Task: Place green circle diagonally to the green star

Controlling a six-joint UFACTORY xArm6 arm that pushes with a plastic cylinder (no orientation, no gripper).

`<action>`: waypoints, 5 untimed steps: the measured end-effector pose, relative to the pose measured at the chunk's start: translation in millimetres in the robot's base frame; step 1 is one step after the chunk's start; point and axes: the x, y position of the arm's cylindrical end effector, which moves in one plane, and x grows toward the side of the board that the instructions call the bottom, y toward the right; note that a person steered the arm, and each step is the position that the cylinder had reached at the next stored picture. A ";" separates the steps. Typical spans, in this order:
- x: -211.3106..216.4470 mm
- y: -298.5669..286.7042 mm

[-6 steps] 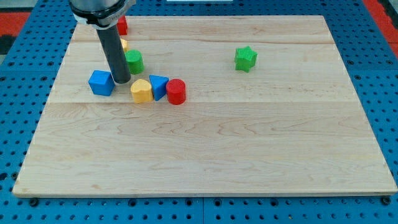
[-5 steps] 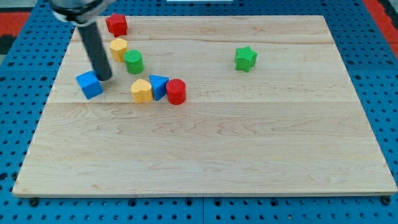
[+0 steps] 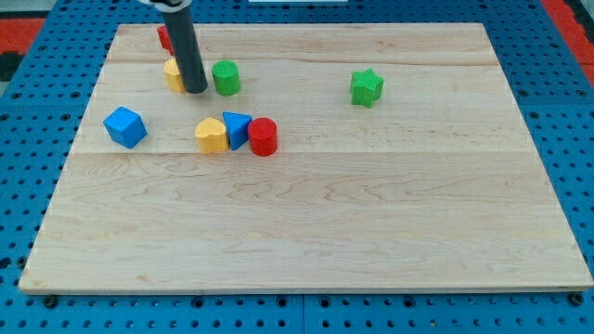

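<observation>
Wooden worktop [image 3: 306, 213] on blue pegboard [image 3: 28, 111], seen in the one camera view. No hand on this arm, only a dark rod ending in my tip [image 3: 196, 91], so nothing clenched or grasped. Tip down on the wood at upper left, just beside the green circle [image 3: 225, 77], at its 9 o'clock; cannot tell whether touching. Yellow block [image 3: 173, 74] just at the tip's 9 o'clock, partly hidden by the rod. Red block [image 3: 163, 37] at 11 o'clock from the tip, mostly hidden. Green star [image 3: 367, 87] well apart from the circle, at its 3 o'clock, nearly level. Blue cube [image 3: 124, 126] at 8 o'clock from the tip. Yellow heart [image 3: 212, 135], blue triangle [image 3: 236, 128] and red cylinder [image 3: 263, 136] in a touching row at 5 o'clock.
</observation>
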 end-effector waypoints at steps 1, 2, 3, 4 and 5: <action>-21.0 56.6; -22.6 86.4; -22.2 84.1; -22.0 83.4; -22.0 83.4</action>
